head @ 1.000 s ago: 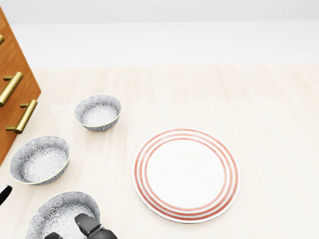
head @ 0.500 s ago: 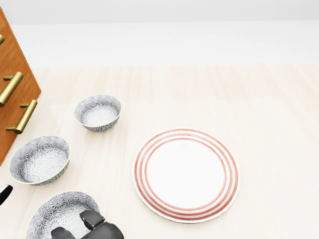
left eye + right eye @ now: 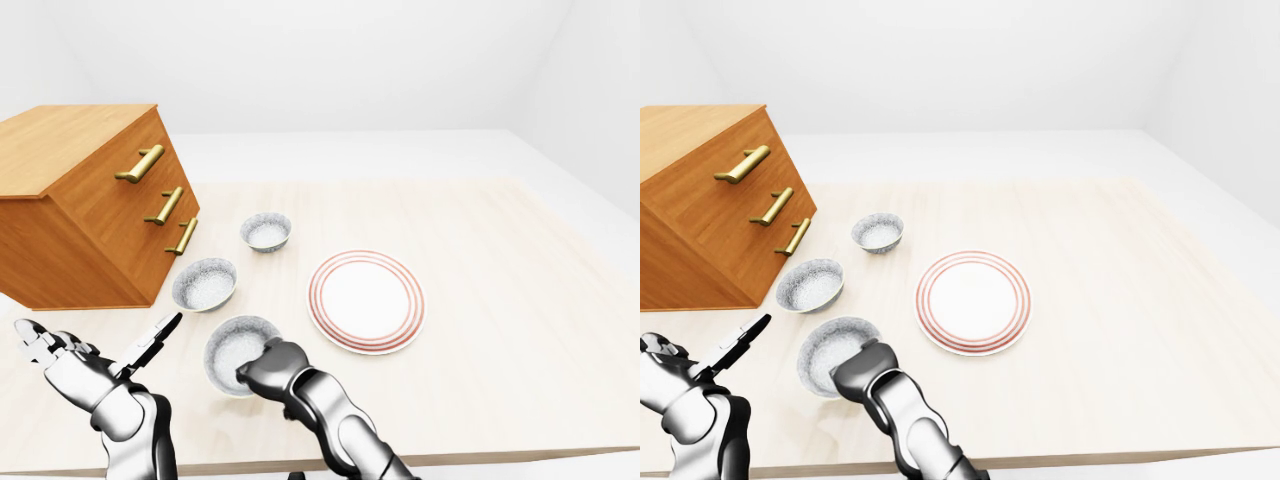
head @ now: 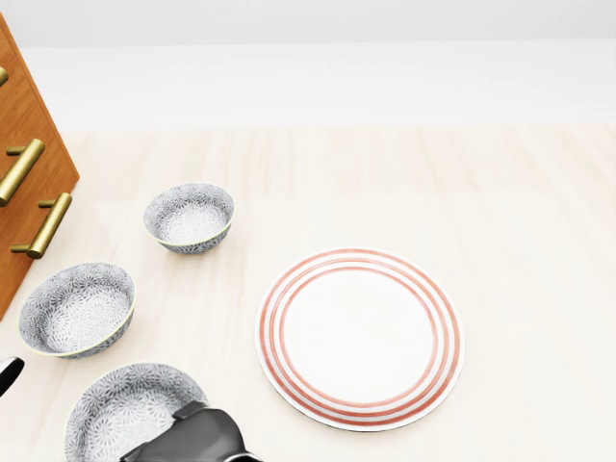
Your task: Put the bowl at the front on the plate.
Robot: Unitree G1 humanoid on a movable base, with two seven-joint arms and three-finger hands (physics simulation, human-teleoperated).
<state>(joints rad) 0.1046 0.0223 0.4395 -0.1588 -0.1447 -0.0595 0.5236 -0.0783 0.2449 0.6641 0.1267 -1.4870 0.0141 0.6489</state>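
Observation:
Three grey-patterned bowls lie in a row beside the drawer chest. The lowest bowl (image 3: pixel 232 347) is the one nearest me, and it also shows at the bottom left of the head view (image 4: pixel 120 412). My right hand (image 3: pixel 264 367) sits on this bowl's right rim with its fingers curled round the edge. The red-ringed white plate (image 3: pixel 366 300) lies to the right of the bowls, with nothing on it. At the lower left of the left-eye view my left hand (image 3: pixel 90 352) hovers open with fingers spread, apart from the bowls.
A wooden drawer chest (image 3: pixel 90 205) with brass handles stands at the left. A middle bowl (image 3: pixel 204 284) and a far bowl (image 3: pixel 266 231) lie between the chest and the plate. The table's near edge (image 3: pixel 480 455) runs along the bottom.
In the head view my right hand has come further up over the near bowl's rim and closed, and the bowl has shifted slightly to the right.

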